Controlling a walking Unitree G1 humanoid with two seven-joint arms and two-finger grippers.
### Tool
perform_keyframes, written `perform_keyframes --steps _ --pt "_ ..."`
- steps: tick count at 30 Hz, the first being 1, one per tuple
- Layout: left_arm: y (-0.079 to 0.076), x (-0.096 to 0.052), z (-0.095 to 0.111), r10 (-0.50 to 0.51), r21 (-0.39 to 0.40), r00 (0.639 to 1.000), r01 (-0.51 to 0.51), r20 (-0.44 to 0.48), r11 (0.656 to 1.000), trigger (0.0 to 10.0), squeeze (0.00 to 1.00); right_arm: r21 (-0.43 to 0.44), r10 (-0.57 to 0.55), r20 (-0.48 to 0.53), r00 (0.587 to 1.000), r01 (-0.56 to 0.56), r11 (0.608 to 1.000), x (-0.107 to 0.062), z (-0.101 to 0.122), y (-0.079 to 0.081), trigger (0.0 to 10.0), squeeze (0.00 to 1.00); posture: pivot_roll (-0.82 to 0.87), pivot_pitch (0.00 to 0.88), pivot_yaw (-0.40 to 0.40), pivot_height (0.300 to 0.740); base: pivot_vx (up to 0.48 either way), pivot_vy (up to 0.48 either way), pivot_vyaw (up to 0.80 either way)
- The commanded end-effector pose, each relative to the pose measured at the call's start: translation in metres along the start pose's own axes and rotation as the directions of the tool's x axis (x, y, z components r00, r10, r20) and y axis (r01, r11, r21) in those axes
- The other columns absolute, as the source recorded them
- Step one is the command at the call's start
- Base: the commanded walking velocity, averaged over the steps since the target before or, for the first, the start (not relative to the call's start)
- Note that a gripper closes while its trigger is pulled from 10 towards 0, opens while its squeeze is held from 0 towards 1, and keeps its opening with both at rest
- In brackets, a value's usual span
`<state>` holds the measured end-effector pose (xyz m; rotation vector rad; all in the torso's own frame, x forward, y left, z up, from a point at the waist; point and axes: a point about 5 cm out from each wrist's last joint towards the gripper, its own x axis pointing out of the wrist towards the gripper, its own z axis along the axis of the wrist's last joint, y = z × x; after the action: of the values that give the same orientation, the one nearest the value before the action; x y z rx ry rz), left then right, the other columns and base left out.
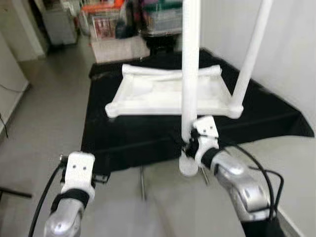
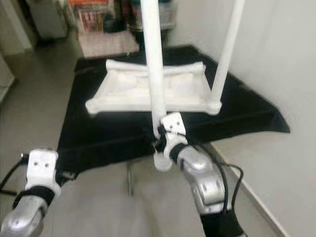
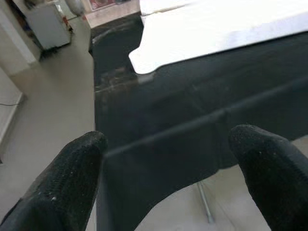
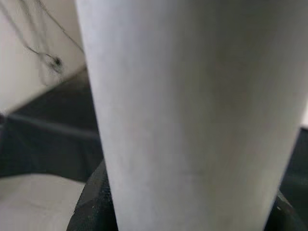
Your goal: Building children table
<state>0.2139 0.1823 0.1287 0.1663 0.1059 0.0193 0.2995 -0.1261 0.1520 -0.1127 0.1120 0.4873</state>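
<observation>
A white children's table top (image 1: 168, 96) lies upside down on a black-covered table (image 1: 128, 133). One white leg (image 1: 252, 54) stands upright in its near right corner. My right gripper (image 1: 190, 143) is shut on a second white leg (image 1: 190, 64), holding it upright at the black table's front edge, just in front of the table top; its lower end (image 1: 188, 167) hangs below the edge. Up close, this leg (image 4: 192, 106) fills the right wrist view. My left gripper (image 3: 168, 159) is open, low at the left in front of the black table, its fingers (image 3: 77, 163) holding nothing.
A white wall (image 1: 291, 59) runs close along the right side. Storage boxes (image 1: 106, 22) and clutter stand on the floor beyond the black table, and a white cabinet (image 1: 59, 19) is at the back left. Grey floor (image 1: 44, 113) lies open to the left.
</observation>
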Motion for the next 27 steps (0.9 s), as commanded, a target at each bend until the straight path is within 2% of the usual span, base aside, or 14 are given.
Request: perform_keyframes --steps 1,3,5,8,12,27 --pt "0.005 0.0 -0.002 0.013 0.03 1.0 -0.013 -0.002 0.999 10.0 0.0 -0.016 -0.003 0.021 1.0 0.003 1.0 0.001 0.003 0.002 10.0 0.0 -0.08 0.096 0.017 0.74 0.0 0.0 0.0" --pt "0.005 -0.004 -0.005 0.025 0.017 1.0 -0.025 -0.002 1.0 10.0 0.0 -0.047 -0.036 0.011 0.999 0.036 0.998 -0.001 -0.006 0.01 10.0 0.0 -0.08 0.108 0.012 0.74 0.0 0.0 0.0" --pt "0.005 -0.005 -0.005 0.032 0.006 0.999 -0.032 0.012 0.999 10.0 0.0 -0.052 -0.057 0.015 0.998 0.058 0.997 -0.001 -0.008 0.011 10.0 0.0 -0.07 0.115 0.008 0.74 0.0 0.0 0.0" --pt "0.004 -0.005 0.0 0.046 -0.007 0.996 -0.046 0.071 0.999 10.0 0.0 -0.074 -0.141 0.025 0.99 0.143 0.987 0.001 -0.01 0.001 10.0 0.0 -0.07 0.132 -0.007 0.74 0.0 0.0 0.0" --pt "0.005 -0.001 0.003 0.053 -0.011 0.993 -0.052 0.109 0.999 10.0 0.0 -0.119 -0.172 0.05 0.984 0.176 0.977 0.001 -0.009 -0.002 10.0 0.0 -0.07 0.135 -0.015 0.74 0.0 0.0 0.0" --pt "0.005 0.0 0.0 0.063 -0.001 0.991 -0.064 0.121 0.998 10.0 0.0 -0.096 -0.166 0.052 0.985 0.171 0.981 0.003 -0.013 -0.001 10.0 0.0 -0.08 0.138 -0.007 0.74 0.0 0.0 0.0"
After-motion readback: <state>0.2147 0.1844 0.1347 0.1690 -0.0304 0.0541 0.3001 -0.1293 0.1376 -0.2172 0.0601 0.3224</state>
